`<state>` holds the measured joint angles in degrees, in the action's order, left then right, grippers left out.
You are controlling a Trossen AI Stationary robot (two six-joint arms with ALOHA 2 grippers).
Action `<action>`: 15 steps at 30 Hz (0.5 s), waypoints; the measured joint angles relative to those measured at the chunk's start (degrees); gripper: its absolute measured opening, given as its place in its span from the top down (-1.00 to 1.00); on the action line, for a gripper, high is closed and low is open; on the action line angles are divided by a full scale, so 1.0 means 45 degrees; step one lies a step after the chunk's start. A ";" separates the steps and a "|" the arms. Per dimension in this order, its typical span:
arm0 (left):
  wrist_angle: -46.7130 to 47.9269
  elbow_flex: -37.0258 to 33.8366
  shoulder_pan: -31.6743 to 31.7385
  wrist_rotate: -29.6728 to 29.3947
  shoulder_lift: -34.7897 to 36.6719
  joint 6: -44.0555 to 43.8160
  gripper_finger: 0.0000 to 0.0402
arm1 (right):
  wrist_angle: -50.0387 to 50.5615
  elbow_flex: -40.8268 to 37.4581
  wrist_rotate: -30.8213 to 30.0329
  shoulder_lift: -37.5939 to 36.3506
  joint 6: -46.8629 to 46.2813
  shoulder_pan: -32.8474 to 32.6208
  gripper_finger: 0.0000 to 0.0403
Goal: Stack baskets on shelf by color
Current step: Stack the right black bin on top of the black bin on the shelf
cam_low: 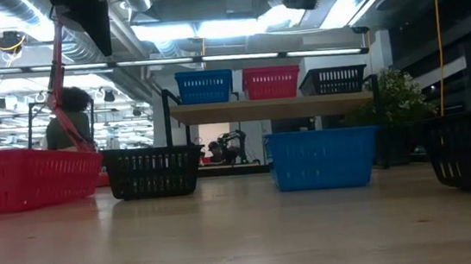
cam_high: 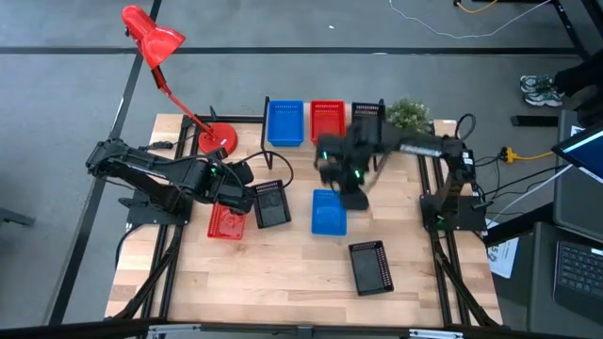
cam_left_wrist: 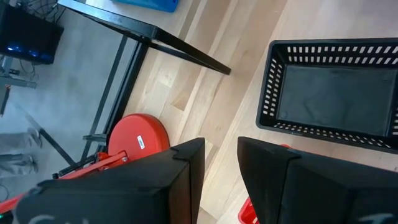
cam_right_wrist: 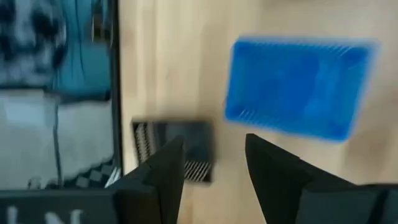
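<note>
Shelf (cam_high: 325, 104) carries blue, red, black baskets. We hover right hand (cam_high: 350, 200), fingers parted, empty, over loose blue basket (cam_high: 328, 212) in front of shelf. Next, we reckon: descend, grip rim. Left hand (cam_high: 247, 193) parted, empty.

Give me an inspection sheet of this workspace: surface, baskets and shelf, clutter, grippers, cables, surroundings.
Surface: light wood table.
Job's things: shelf carries a blue basket, a red basket and a black basket. On the table: loose red basket, loose black basket, loose blue basket, second black basket.
Clutter: red desk lamp, small plant.
Grippers: left gripper open, empty, by the loose black basket; right gripper open, empty, above the loose blue basket.
Cables: yellow cable off-table.
Surroundings: shoes on the floor.
</note>
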<state>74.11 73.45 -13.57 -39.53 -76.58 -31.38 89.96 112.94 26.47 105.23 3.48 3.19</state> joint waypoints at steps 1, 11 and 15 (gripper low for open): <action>0.0000 0.0000 -0.0025 0.0000 0.0000 0.0000 0.56 | -0.0036 -0.0589 -0.0043 -0.0238 -0.0145 -0.0435 0.17; -0.0055 0.0000 -0.0051 0.0005 0.0000 -0.0005 0.56 | -0.3665 -0.6604 -0.1482 -0.1723 -0.6208 -0.4969 0.17; -0.0107 0.0000 -0.0051 0.0005 0.0000 -0.0010 0.56 | -0.5299 -0.8273 -0.1626 -0.1743 -0.8433 -0.6607 0.17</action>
<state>73.63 73.45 -13.80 -39.51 -76.58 -31.42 66.11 75.72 19.16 97.38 -34.47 -26.55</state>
